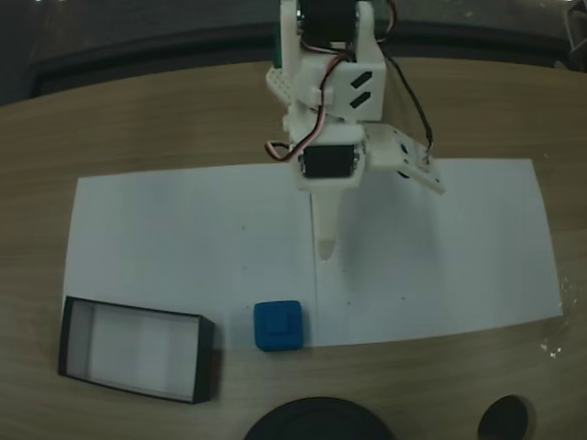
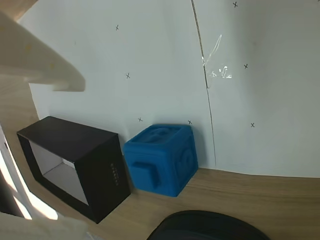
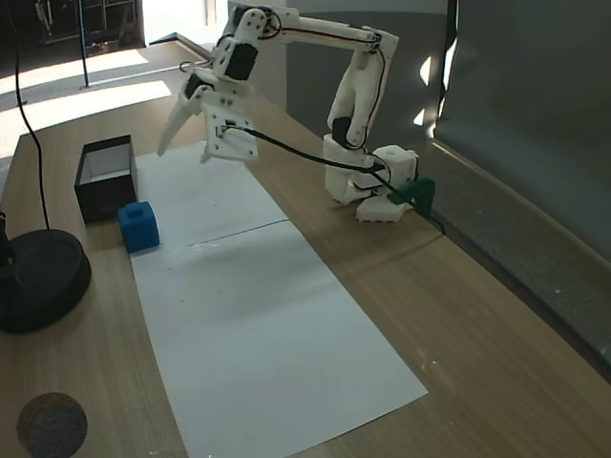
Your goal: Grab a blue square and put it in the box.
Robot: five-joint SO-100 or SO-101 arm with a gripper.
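Note:
The blue square (image 1: 278, 325) rests at the near edge of the white paper, just right of the box (image 1: 206, 362), a shallow black-walled tray with a pale bottom. My gripper (image 1: 381, 218) hangs open above the paper, behind the block and apart from it, with nothing between its fingers. In the wrist view the blue square (image 2: 162, 157) stands close beside the box (image 2: 100, 165), and one white finger (image 2: 45, 65) reaches in from the upper left. From the side, the other fixed view has the gripper (image 3: 186, 153) raised above the paper, beyond the blue square (image 3: 139, 226) and the box (image 3: 105, 186).
A long white paper sheet (image 1: 183, 238) covers the middle of the wooden table. A large round black object (image 3: 38, 277) and a small dark disc (image 3: 50, 423) lie near the table's edge, only the large one close to the block. The arm's base (image 3: 368, 181) is at the far side.

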